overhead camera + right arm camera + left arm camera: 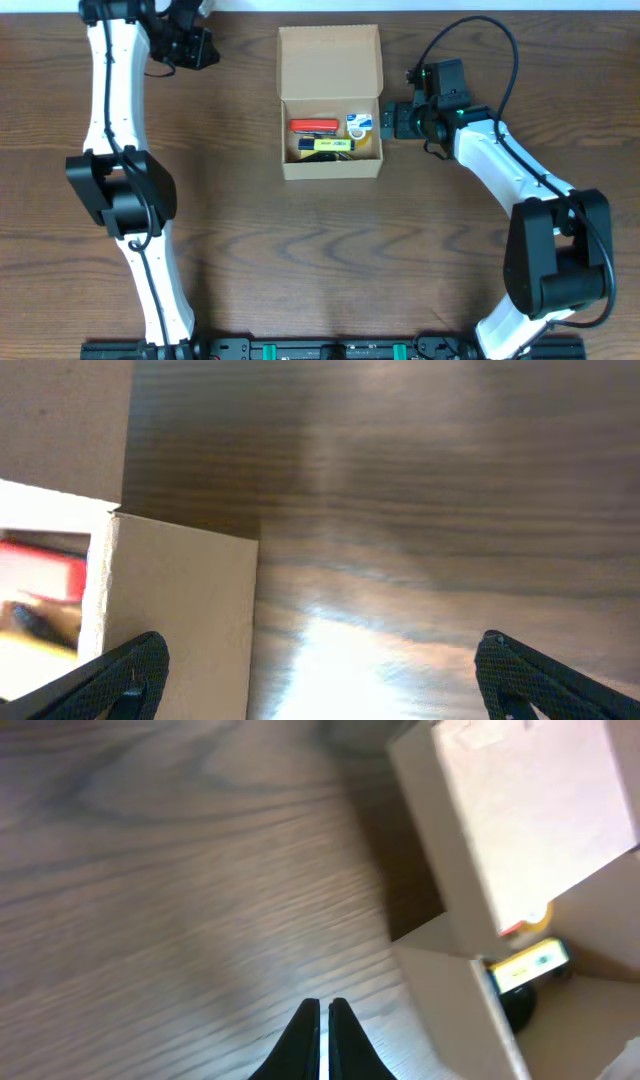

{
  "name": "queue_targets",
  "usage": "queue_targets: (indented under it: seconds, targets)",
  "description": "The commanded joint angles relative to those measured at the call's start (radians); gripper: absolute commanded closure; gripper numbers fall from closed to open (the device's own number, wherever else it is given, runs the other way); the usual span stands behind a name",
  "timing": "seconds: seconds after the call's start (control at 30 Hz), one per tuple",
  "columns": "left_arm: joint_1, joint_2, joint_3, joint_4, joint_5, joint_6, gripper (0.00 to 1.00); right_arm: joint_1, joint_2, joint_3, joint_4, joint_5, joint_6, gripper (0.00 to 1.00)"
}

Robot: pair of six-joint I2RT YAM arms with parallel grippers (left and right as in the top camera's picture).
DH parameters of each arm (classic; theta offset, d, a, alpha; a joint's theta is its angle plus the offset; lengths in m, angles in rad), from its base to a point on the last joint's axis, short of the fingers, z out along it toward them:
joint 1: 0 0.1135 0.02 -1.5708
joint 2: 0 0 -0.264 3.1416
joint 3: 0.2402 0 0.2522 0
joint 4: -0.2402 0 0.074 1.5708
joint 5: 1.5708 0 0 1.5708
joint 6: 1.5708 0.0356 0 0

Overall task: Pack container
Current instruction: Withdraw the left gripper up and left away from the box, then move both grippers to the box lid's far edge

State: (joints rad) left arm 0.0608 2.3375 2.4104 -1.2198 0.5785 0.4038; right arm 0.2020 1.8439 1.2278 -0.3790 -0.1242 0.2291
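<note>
Overhead straight down, wrists close, sharing container (pixel 330 60)

The table (pixel 300 250) is dark brown with wavy wood grain, paler where light glares off it in the wrist views. The box (pixel 329 60) is plain tan-brown cardboard, unmarked, with lighter cut edges. Inside show a red item (pixel 313 126), a yellow item (pixel 325 145) with a dark strip, and a white-and-blue item (pixel 360 124) (too small to make out any print). The left arm (pixel 108 90) and right arm (pixel 495 155) are white with black joints. The left gripper (pixel 322 1020) and right gripper (pixel 320 652) are black.
</note>
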Motion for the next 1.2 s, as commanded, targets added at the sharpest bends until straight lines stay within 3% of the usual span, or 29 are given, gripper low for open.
queue_targets:
  seconds: [0.0, 0.07, 0.1, 0.3, 0.4, 0.57, 0.73, 0.87, 1.17]
  targets:
    - [-0.040, 0.049, -0.014, 0.013, 0.028, -0.072, 0.94, 0.009, 0.000, 0.002, 0.019, -0.123, 0.047, 0.01]
    - [-0.059, 0.076, -0.014, 0.026, 0.027, -0.103, 0.94, 0.008, 0.000, 0.002, 0.039, -0.110, 0.047, 0.01]
    - [-0.069, 0.090, -0.014, 0.034, 0.027, -0.124, 0.94, 0.005, 0.000, 0.002, 0.044, -0.093, 0.047, 0.06]
    - [-0.087, 0.162, -0.014, 0.058, 0.024, -0.230, 0.94, -0.049, 0.000, 0.002, 0.055, -0.003, 0.067, 0.74]
    - [-0.087, 0.173, -0.014, 0.065, 0.023, -0.238, 0.94, -0.087, 0.000, 0.002, 0.090, 0.001, 0.130, 0.99]
    - [-0.088, 0.176, -0.014, 0.146, 0.024, -0.341, 0.94, -0.142, 0.008, 0.002, 0.242, -0.026, 0.179, 0.99]
    - [-0.088, 0.194, -0.014, 0.179, 0.031, -0.392, 0.94, -0.180, 0.103, 0.002, 0.410, -0.254, 0.246, 0.99]
    - [-0.086, 0.245, -0.014, 0.214, 0.142, -0.425, 0.94, -0.190, 0.217, 0.030, 0.513, -0.410, 0.324, 0.99]
    - [-0.089, 0.299, -0.014, 0.291, 0.232, -0.491, 0.94, -0.167, 0.467, 0.338, 0.494, -0.622, 0.396, 0.99]
